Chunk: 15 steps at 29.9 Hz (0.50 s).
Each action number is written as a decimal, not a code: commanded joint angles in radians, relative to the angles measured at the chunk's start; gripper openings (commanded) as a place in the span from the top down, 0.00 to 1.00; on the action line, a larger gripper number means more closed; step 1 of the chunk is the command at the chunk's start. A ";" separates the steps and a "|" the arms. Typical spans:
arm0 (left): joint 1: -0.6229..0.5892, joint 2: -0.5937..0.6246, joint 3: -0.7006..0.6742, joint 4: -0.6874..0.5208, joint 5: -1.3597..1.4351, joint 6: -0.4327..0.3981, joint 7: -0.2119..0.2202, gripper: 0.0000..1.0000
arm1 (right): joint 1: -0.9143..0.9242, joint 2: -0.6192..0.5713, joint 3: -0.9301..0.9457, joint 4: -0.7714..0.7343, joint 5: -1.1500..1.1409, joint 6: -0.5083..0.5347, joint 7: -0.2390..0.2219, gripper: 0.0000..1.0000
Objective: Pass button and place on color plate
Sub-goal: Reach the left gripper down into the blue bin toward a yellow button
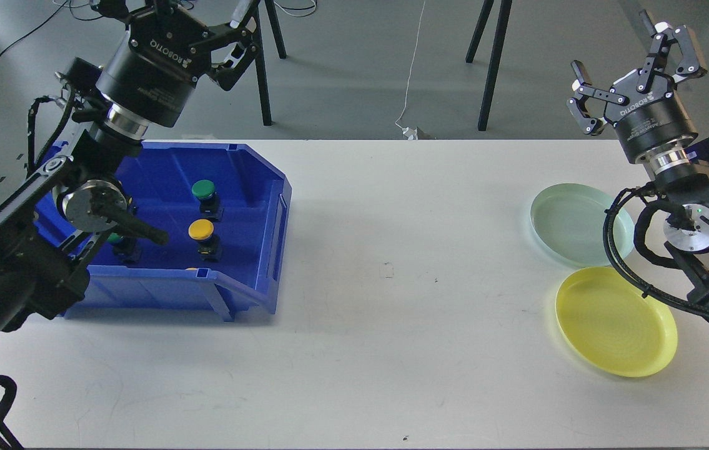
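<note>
Nothing is picked yet: our left pincer and right pincer hang apart, empty. Next, we reach the yellow button in the blue bin.

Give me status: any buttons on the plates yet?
Nothing done: the green plate and yellow plate are both bare. Nothing in hand: the left gripper and right gripper are raised, open and empty. The green button and yellow button sit in the blue bin, with another partly hidden behind the left arm. All picking, passing and placing is left.
</note>
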 commanded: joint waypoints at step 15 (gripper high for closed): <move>-0.922 0.489 1.503 0.049 0.757 0.204 0.000 0.02 | -0.060 -0.003 0.027 -0.028 -0.002 0.000 -0.001 0.01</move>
